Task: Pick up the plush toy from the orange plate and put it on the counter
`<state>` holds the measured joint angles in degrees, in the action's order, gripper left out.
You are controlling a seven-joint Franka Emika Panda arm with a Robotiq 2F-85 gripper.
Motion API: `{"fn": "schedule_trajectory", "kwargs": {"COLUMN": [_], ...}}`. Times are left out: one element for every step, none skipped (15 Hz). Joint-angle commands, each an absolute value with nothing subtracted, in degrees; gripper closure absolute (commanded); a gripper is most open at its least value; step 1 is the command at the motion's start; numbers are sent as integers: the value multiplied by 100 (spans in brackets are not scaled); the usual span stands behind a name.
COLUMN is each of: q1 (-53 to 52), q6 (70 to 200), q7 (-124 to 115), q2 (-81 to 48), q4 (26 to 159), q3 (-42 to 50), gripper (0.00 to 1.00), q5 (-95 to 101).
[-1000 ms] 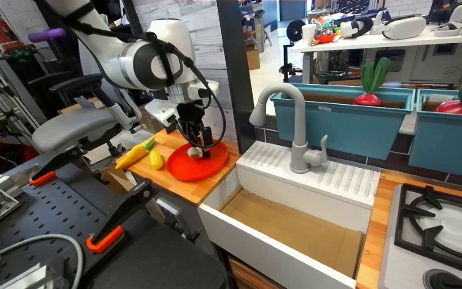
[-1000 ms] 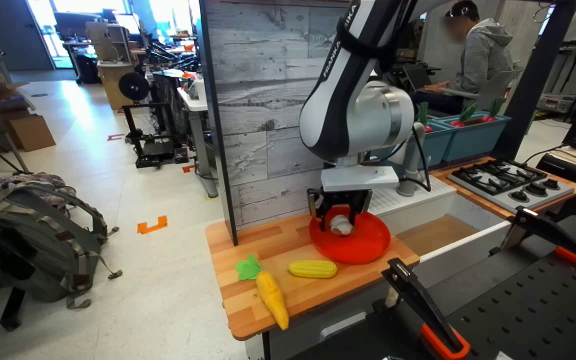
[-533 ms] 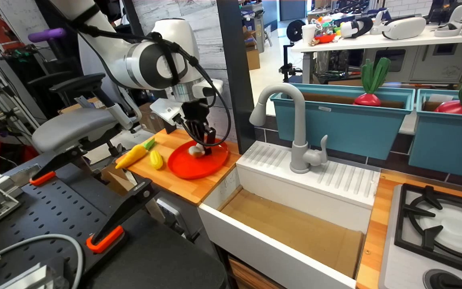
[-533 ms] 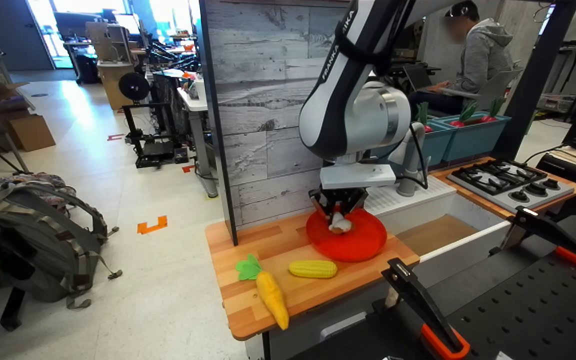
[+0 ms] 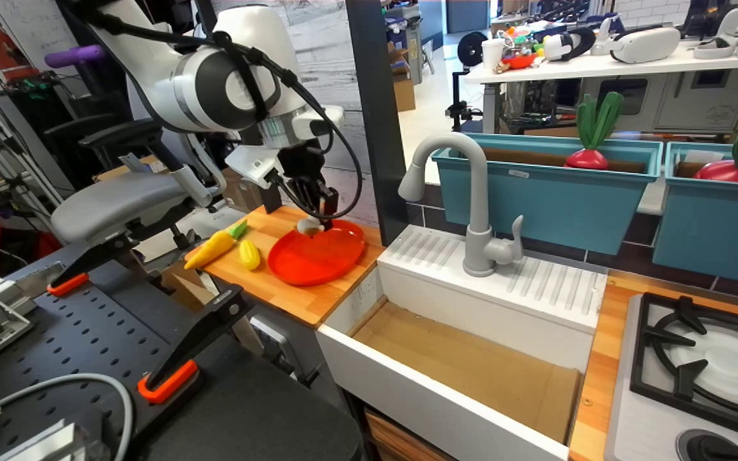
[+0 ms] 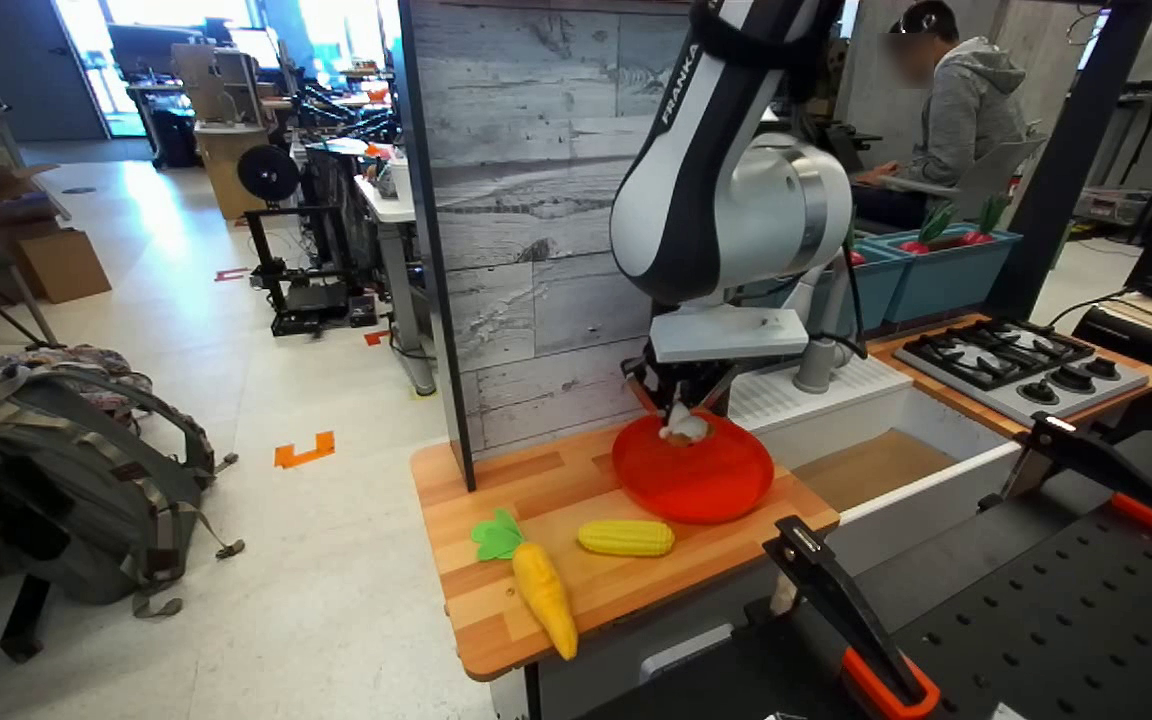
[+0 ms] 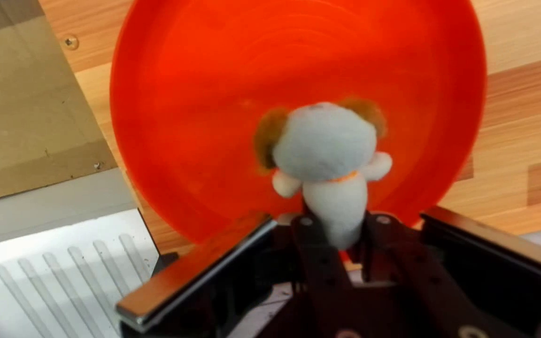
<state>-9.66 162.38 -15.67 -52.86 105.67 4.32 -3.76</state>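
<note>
The plush toy [image 7: 324, 141], a small whitish stuffed animal with brown ears and an orange collar line, is pinched by its lower body between the black fingers of my gripper [image 7: 341, 224]. Its head and arms stick out past the fingertips. In both exterior views the toy [image 5: 309, 226] [image 6: 686, 428] hangs just over the back part of the orange plate [image 6: 696, 490], apparently lifted a little off it. The plate lies on the wooden counter [image 6: 556, 475], and its surface [image 7: 289, 61] fills much of the wrist view. The toy's underside is hidden.
A yellow corn piece [image 6: 626, 538] and a yellow carrot-like piece with green leaves [image 6: 544, 595] lie on the counter beside the plate. The white sink [image 5: 446, 410] with its grey faucet [image 5: 479, 211] borders the counter. A wood-grain wall panel [image 6: 536, 220] stands close behind the arm.
The jaws went from wide apart to closed around the toy. The gripper then rose, carrying the toy up from the plate. Earlier, the plate shifted slightly.
</note>
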Motion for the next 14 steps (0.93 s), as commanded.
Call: {"fn": "schedule_trajectory", "kwargs": {"q1": [-1186, -1217, -1302, -1367, -1465, -1540, -1647, -1731, -1827, -1918, -1988, -2075, -2123, -2159], "q6": [16680, 16741, 16764, 16784, 16772, 16757, 16706, 16697, 16672, 16620, 16589, 16548, 16519, 16465], "q7": [-1511, -1479, -1481, -1475, -1484, -1474, -1483, -1474, -1466, -1465, -1461, -1476, -1472, -1462], "q2": [-4603, -4510, -4438, -4392, -4360, -4355, -4360, -4395, -4449, -4524, -4587, -4674, -4745, -4844], "q4": [11322, 11387, 11425, 11438, 11434, 11410, 11374, 11325, 11266, 11191, 11128, 11047, 10983, 10882], "q3": [496, 457, 446, 431, 427, 408, 400, 384, 373, 356, 339, 343, 324, 307], "gripper": [97, 97, 97, 97, 97, 97, 97, 97, 97, 97, 97, 97, 97, 97], "q5": [-293, -292, -279, -269, -245, -222, -192, -161, -113, -61, -14, 37, 59, 87]}}
